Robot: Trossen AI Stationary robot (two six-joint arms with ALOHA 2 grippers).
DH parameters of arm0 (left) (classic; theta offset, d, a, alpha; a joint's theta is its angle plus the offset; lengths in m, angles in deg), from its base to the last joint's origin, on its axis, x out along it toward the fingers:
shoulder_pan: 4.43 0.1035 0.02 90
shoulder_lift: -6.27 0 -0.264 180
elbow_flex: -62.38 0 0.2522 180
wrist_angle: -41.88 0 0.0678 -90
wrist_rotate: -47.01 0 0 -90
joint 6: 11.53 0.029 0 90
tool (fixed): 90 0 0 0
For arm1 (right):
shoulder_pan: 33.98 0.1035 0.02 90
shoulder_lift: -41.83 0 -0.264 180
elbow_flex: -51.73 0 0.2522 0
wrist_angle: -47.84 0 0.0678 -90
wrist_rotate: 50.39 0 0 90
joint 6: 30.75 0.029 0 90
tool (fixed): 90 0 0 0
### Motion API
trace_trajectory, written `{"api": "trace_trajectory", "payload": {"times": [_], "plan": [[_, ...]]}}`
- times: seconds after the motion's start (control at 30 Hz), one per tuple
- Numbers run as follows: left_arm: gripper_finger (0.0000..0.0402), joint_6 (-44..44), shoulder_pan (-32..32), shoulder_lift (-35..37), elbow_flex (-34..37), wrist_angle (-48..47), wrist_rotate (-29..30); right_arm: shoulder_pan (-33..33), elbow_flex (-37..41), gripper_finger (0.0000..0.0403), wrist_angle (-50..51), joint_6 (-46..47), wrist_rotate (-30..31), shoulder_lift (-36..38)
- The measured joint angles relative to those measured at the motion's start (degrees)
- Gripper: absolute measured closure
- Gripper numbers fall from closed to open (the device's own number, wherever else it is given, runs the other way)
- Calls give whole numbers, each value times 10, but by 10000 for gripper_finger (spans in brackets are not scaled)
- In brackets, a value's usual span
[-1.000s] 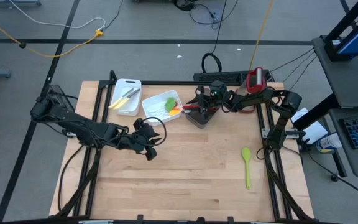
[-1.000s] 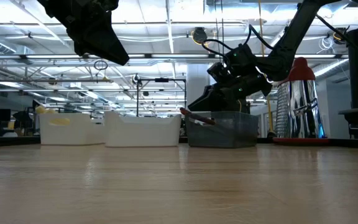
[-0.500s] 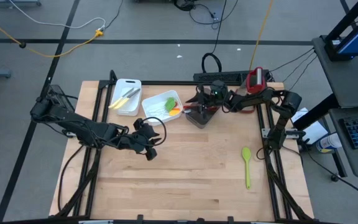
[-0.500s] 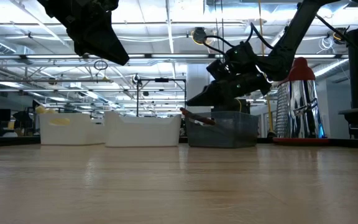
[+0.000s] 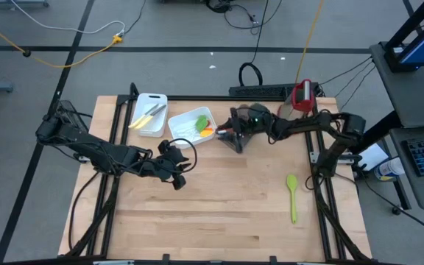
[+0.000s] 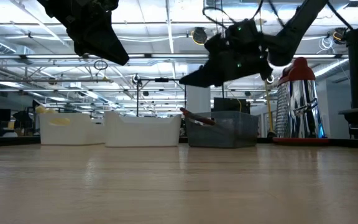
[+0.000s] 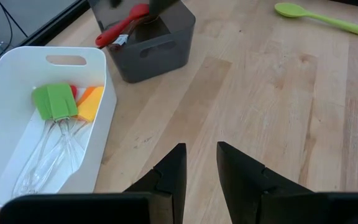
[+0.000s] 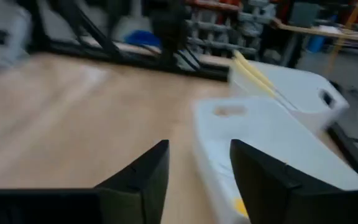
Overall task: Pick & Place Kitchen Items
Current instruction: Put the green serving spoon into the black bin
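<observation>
A green spoon (image 5: 292, 195) lies flat on the table at the right; it also shows in the left wrist view (image 7: 319, 17). A grey bin (image 5: 235, 142) holds a red utensil (image 7: 122, 29) that leans out over its rim (image 6: 197, 117). A white bin (image 5: 194, 125) holds green and orange spatulas (image 7: 64, 102). Another white bin (image 5: 150, 114) holds pale knives (image 8: 253, 73). My right gripper (image 5: 227, 132) hovers open and empty above the grey bin's left side (image 6: 188, 79). My left gripper (image 5: 177, 175) hangs open and empty above the table's middle left.
A red-and-silver appliance (image 6: 298, 102) stands at the far right, to the right of the grey bin. The three bins stand in a row along the far edge. Bare wood (image 5: 219, 206) fills the table's near half.
My right gripper has risen from just above the grey bin and gone toward the table's left, toward the white bins. The red utensil stays leaning on the grey bin's rim.
</observation>
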Motion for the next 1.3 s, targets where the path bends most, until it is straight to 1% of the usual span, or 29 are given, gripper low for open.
{"api": "trace_trajectory", "payload": {"times": [0.1,0.2,0.27,0.37,0.5,0.6,0.67,0.83,0.97,1.03,1.2,1.3], "plan": [[309,0,0,0,0,0,0,34,7,222,1,39,0,23],[309,0,0,0,0,0,0,71,20,212,42,53,4,50],[309,0,0,0,0,0,0,96,26,211,79,55,23,68],[309,0,0,0,0,0,0,136,39,215,154,61,71,96],[309,0,0,0,0,0,0,193,61,221,250,112,136,125],[309,0,0,0,0,0,0,242,75,222,296,199,183,142],[309,0,0,0,0,0,0,273,84,222,325,252,197,150],[309,-6,0,0,0,0,0,351,88,226,396,395,194,174],[309,-10,0,0,0,0,1,405,88,227,470,495,161,200],[309,-10,0,0,0,1,1,428,88,228,515,566,149,216],[309,-12,0,0,0,1,1,479,88,235,612,766,148,239],[309,-12,0,0,0,2,1,508,88,241,660,851,149,246]]}}
